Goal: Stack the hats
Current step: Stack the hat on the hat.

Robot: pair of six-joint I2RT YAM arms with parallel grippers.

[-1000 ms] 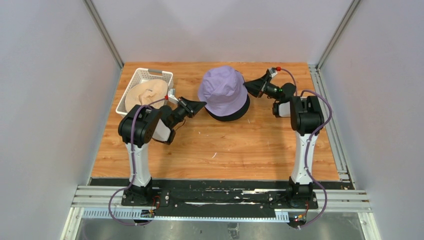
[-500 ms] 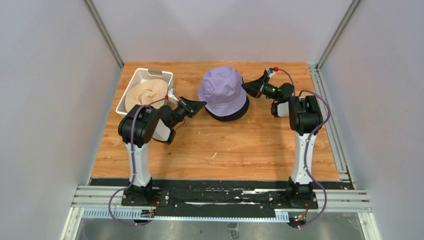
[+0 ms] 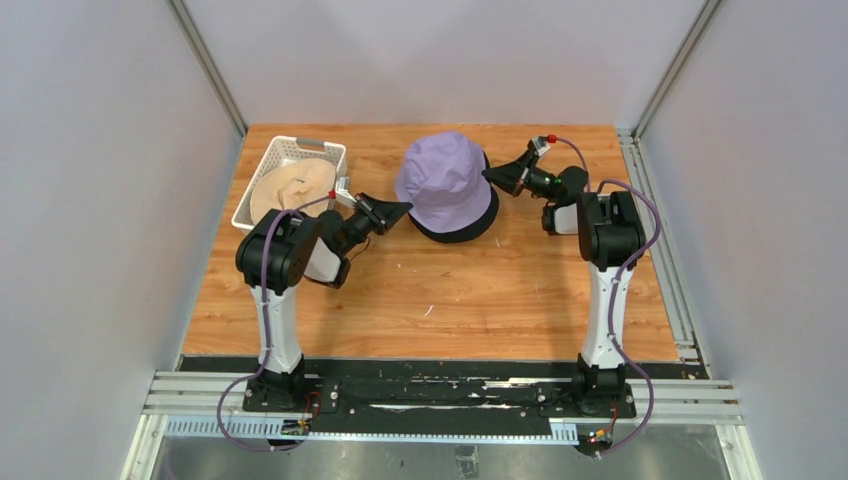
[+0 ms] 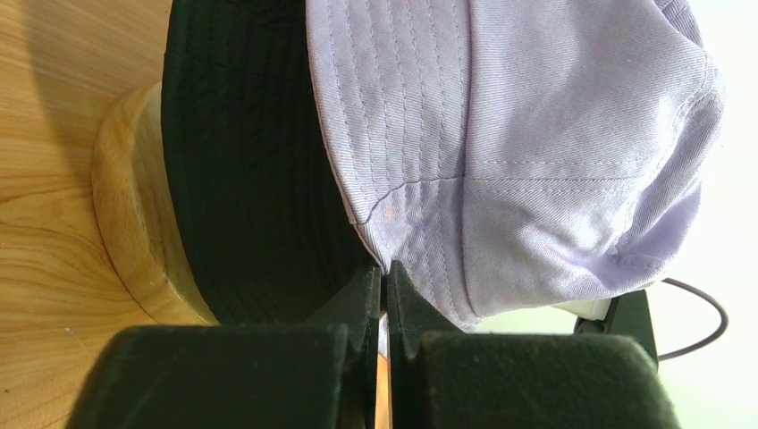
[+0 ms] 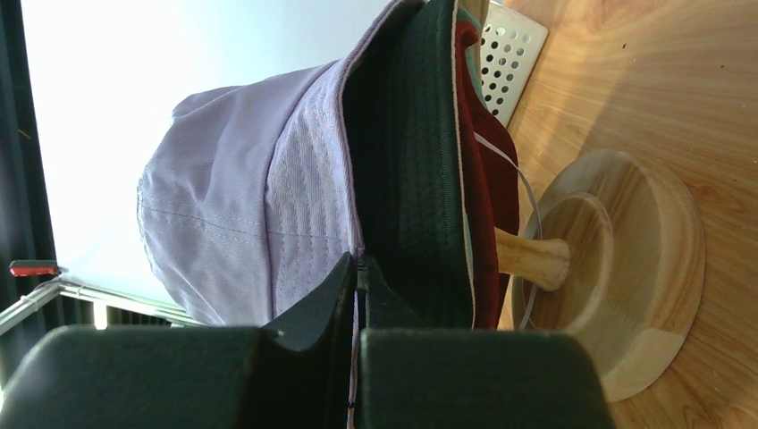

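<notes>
A lavender hat [image 3: 445,180] tops the stack on the wooden stand [image 5: 617,268], over a black hat [image 3: 472,226]. Maroon [image 5: 487,197] and teal brims show beneath the black one [image 5: 411,152] in the right wrist view. My left gripper [image 3: 403,210] is shut on the lavender brim's left edge [image 4: 393,228]. My right gripper [image 3: 489,176] is shut on the lavender brim's right edge [image 5: 308,206]. A beige hat [image 3: 292,187] lies in the white basket [image 3: 262,170].
The basket stands at the back left of the table, behind my left arm. The stand's round wooden base [image 4: 130,214] sits on the table under the hats. Metal frame rails run along the right edge [image 3: 660,240].
My right gripper has closed on the lavender brim. The left gripper has not visibly moved.
</notes>
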